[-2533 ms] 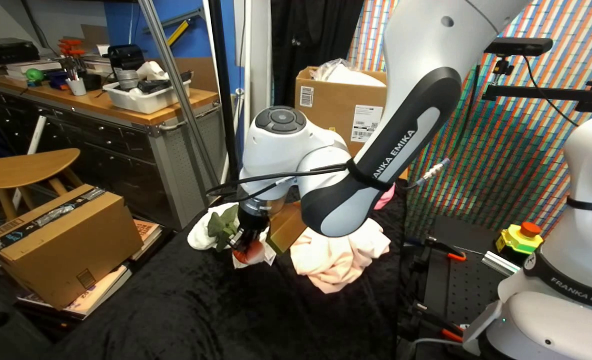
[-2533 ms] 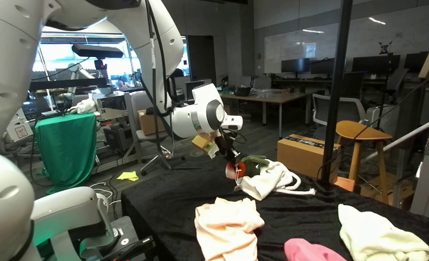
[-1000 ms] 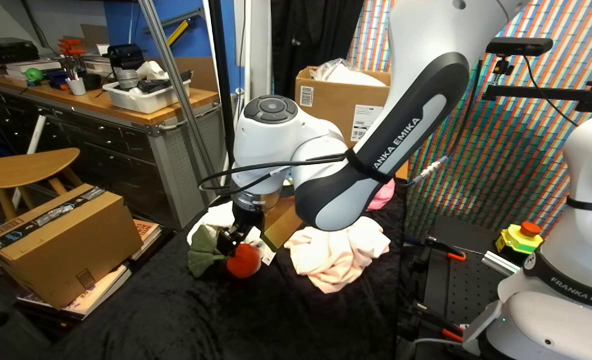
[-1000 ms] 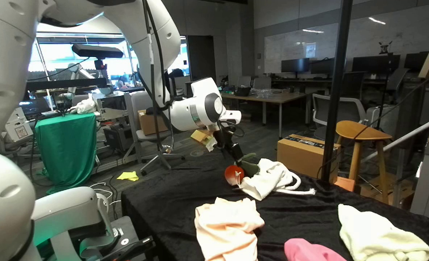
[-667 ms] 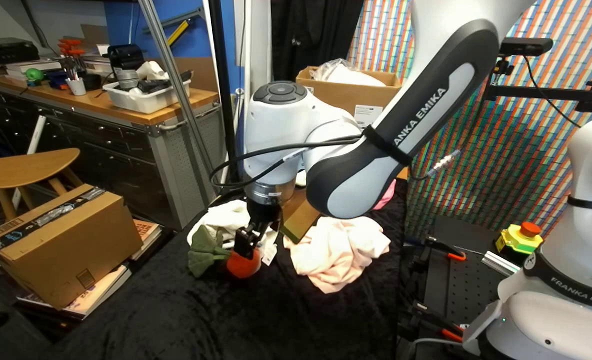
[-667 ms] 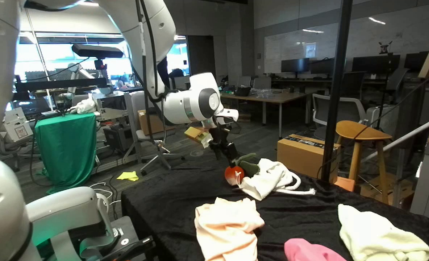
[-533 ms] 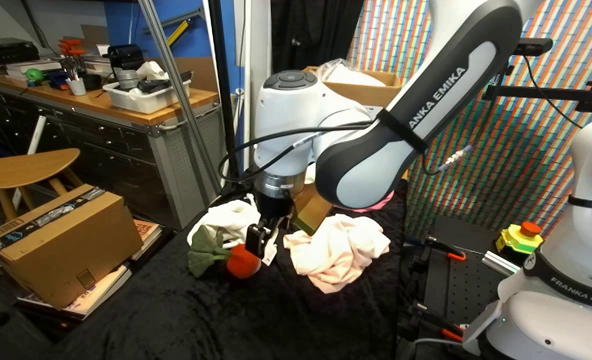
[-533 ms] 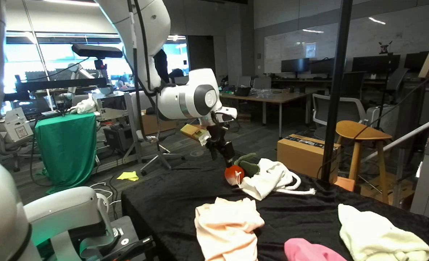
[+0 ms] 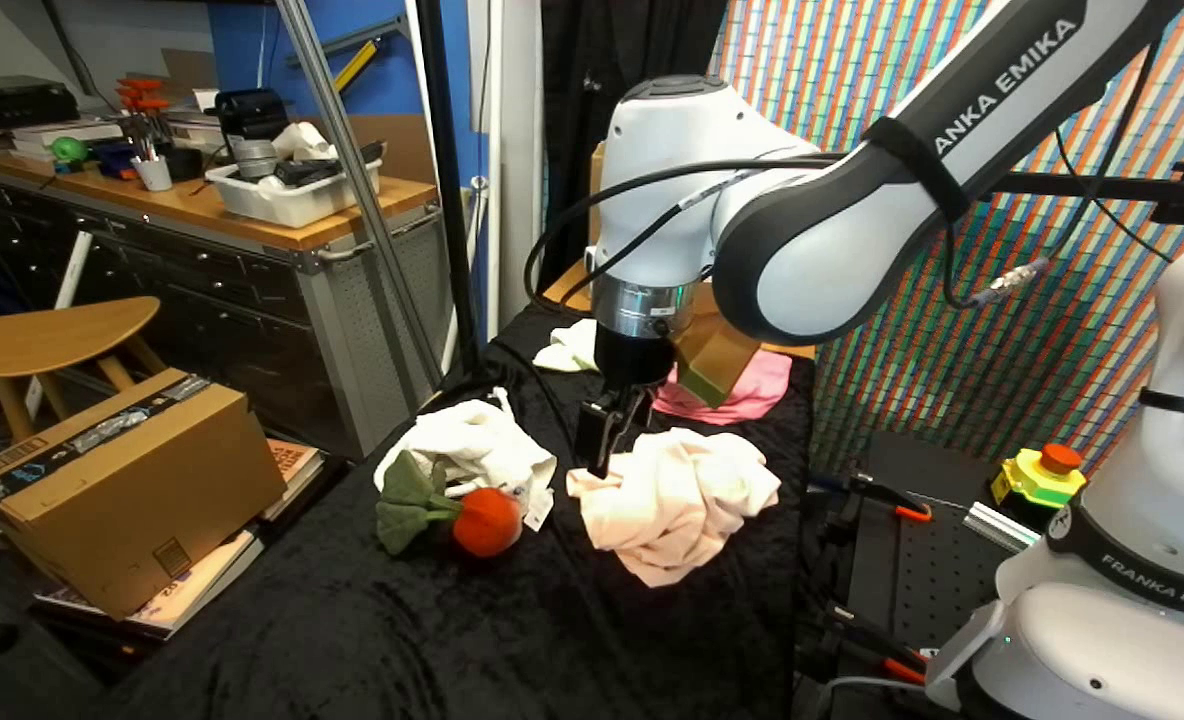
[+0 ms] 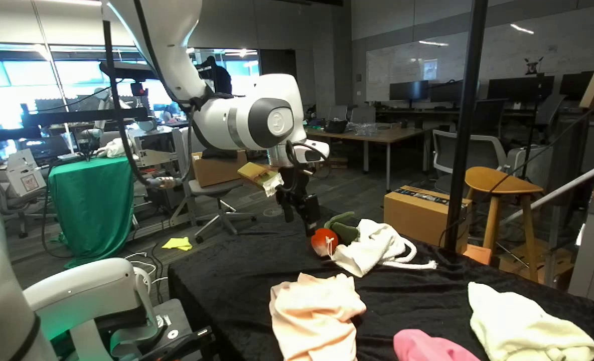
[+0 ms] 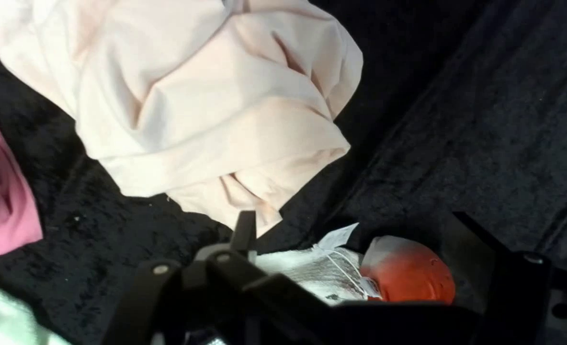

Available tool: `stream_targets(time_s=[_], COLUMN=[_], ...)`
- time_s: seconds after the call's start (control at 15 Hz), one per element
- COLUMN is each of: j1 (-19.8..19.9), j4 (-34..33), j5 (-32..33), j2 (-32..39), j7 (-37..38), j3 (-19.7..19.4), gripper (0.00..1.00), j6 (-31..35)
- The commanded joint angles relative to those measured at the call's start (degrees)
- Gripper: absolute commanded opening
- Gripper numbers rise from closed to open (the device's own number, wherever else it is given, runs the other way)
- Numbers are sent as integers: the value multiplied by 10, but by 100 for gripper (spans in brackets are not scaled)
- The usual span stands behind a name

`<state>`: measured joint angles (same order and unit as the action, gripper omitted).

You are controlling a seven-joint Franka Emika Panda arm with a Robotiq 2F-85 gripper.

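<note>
In an exterior view, the black pincer (image 9: 616, 436) hangs with nothing in it, over the far left edge of the crumpled peach cloth (image 9: 677, 505); I cannot tell from here if it touches the cloth. To the left of the cloth, on the black worktop (image 9: 552, 650), lies a round red and white toy (image 9: 485, 522) with green leaves (image 9: 407, 500) sticking out to its left. A white cloth (image 9: 452, 440) is just beside it, on the far side. Farther away are a pink cloth (image 9: 752, 385) and a pale cloth (image 9: 567, 348). In an exterior view, the pincer shows just left of the toy and a bit higher, and the white cloth is to the toy's right. The peach cloth is nearer, and the pink cloth and the pale cloth are at the near right. A big brown box (image 10: 417, 218) stands at the far right. In the wrist view, the two fingers (image 11: 244, 235) are spread wide apart. The peach cloth is on the far side, and the toy is at the near right, with a paper tag (image 11: 338, 238) beside it.
</note>
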<state>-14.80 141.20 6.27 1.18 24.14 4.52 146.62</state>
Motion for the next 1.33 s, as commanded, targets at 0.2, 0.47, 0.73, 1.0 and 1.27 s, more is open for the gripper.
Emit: stream_targets(time_s=[0.2, 0.47, 0.73, 1.0, 1.27], j1=[49, 72, 87, 92, 89], j4=[73, 97, 112, 124, 130], j5=[-51, -29, -23, -41, -62], j2=[-45, -33, -21, -12, 5], j7=[-11, 32, 62, 62, 45], j3=[8, 4, 1, 0, 3], gripper=[100, 100, 100, 100, 100], j6=[3, 27, 32, 30, 40])
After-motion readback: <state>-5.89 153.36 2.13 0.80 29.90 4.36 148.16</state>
